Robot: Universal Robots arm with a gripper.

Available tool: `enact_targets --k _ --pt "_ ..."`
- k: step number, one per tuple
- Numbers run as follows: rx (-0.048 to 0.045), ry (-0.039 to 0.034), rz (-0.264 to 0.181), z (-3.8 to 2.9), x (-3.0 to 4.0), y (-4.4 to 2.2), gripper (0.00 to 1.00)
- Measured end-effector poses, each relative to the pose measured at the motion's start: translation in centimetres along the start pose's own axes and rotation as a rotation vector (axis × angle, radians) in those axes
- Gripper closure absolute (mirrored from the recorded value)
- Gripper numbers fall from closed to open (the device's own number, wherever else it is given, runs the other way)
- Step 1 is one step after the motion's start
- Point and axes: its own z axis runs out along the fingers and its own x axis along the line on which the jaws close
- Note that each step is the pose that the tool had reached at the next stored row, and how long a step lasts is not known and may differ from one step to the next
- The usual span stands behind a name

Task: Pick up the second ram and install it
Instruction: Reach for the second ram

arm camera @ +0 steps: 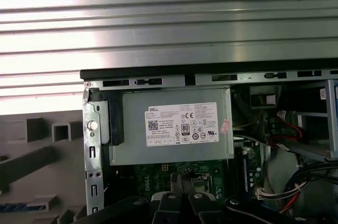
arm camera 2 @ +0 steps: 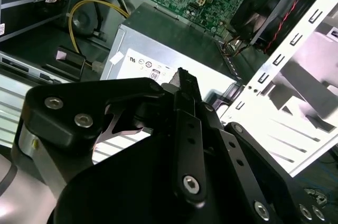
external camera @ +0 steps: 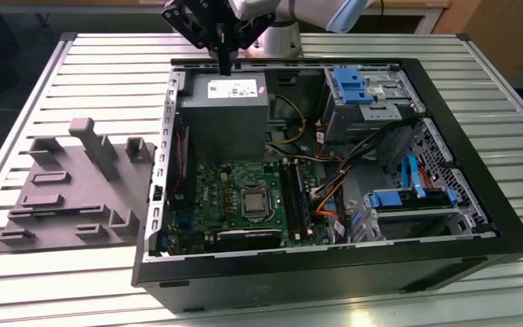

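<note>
A grey power supply [arm camera: 171,131] with a white label sits in a corner of the open computer case [arm camera: 158,71]. The case's black rim runs just beyond the power supply, and past that rim lies the slatted metal surface [arm camera: 169,23]. On the power supply's opposite side the green motherboard [arm camera: 140,179] begins. The hand [arm camera: 182,182] hangs above the power supply, its dark fingers drawn close together. A perforated metal bracket [arm camera: 92,150] touches one end of the power supply, and outside it stands a grey plastic tray [arm camera: 37,150] with upright posts. Off the power supply's other end, cables [arm camera: 311,174] tangle inside the case.
</note>
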Motion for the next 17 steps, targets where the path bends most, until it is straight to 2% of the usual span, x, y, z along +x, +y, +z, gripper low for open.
enact_targets --k 17 --pt "0.0 0.0 0.0 -0.02 0.82 -0.06 0.89"
